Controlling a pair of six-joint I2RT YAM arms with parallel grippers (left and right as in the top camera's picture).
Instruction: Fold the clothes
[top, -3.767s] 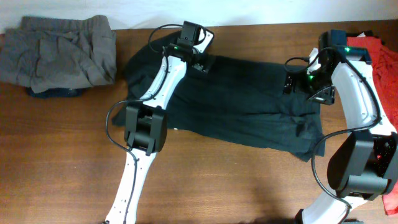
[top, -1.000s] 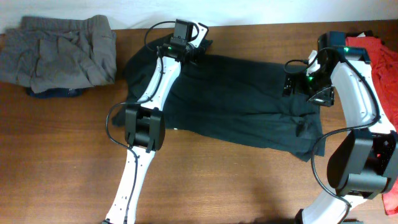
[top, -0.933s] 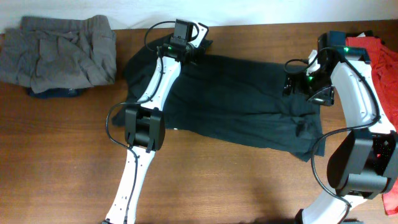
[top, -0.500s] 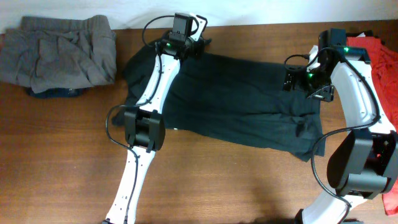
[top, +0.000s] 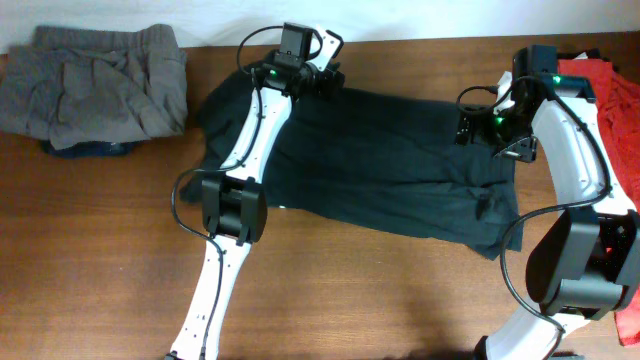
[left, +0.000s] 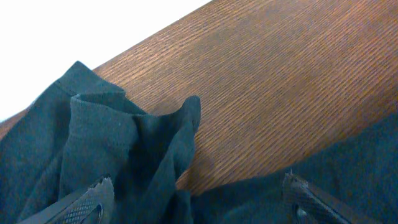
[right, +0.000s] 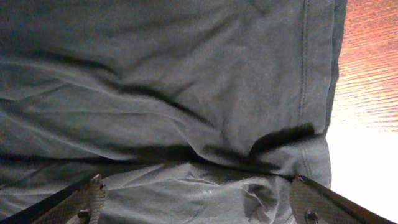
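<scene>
The black T-shirt (top: 380, 160) lies spread, wrinkled, across the middle of the table. My left gripper (top: 328, 70) hovers at its far edge near the back of the table. In the left wrist view this gripper (left: 199, 200) stands open, with a bunched fold of the shirt (left: 130, 149) rising between the wide-apart fingers and bare wood (left: 280, 87) beyond. My right gripper (top: 466, 120) is over the shirt's right part. Its wrist view shows it (right: 200, 198) open just above creased fabric (right: 186, 93) and a hem. A grey garment (top: 95, 85) lies crumpled at the far left.
A red garment (top: 612, 78) lies at the far right edge behind the right arm. Something dark blue (top: 85, 149) peeks from under the grey garment. The table's back edge (top: 420, 40) runs close behind the left gripper.
The left gripper moved a little toward the table's back edge and narrowed its open jaws slightly. The right arm has hardly moved.
</scene>
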